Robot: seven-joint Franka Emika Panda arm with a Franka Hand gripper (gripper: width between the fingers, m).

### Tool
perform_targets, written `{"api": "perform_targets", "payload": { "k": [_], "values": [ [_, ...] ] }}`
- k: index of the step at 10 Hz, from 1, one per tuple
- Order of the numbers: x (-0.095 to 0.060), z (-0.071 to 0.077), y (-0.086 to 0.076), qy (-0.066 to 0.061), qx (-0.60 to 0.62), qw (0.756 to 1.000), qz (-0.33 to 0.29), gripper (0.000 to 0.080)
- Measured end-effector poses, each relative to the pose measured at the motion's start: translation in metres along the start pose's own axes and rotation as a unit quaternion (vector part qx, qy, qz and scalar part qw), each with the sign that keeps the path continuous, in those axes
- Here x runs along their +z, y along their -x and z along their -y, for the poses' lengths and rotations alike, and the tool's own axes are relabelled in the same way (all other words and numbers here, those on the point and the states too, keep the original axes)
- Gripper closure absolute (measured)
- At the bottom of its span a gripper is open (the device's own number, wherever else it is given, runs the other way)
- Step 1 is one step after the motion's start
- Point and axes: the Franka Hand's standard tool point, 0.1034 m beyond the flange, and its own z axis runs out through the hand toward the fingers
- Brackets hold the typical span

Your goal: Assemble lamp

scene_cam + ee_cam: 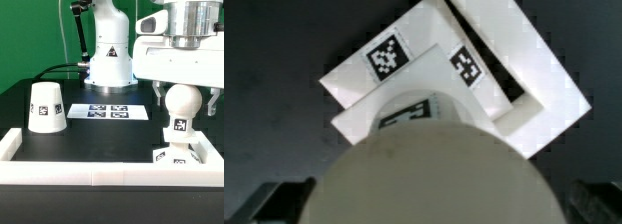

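Observation:
The ball-shaped bulb stands upright with its tagged stem on the flat square base at the exterior view's right, near the front rail. My gripper hangs over it, one finger on each side of the ball, with a small gap showing on the right side, so it looks open. In the wrist view the bulb fills the middle between my gripper's dark fingers, and the base lies beyond it. The cup-like shade stands mouth down at the exterior view's left.
The marker board lies flat in the middle of the black table. A long white border rail runs along the front and up both sides. The arm's white pedestal stands behind the marker board.

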Motion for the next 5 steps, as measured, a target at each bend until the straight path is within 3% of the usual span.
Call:
{"api": "perform_targets", "payload": {
  "k": [3, 5],
  "values": [
    [-0.01, -0.001, 0.029, -0.004, -0.123, 0.992, -0.02, 0.0101],
    [-0.012, -0.018, 0.043, -0.015, -0.131, 0.991, -0.015, 0.0101]
  ]
}}
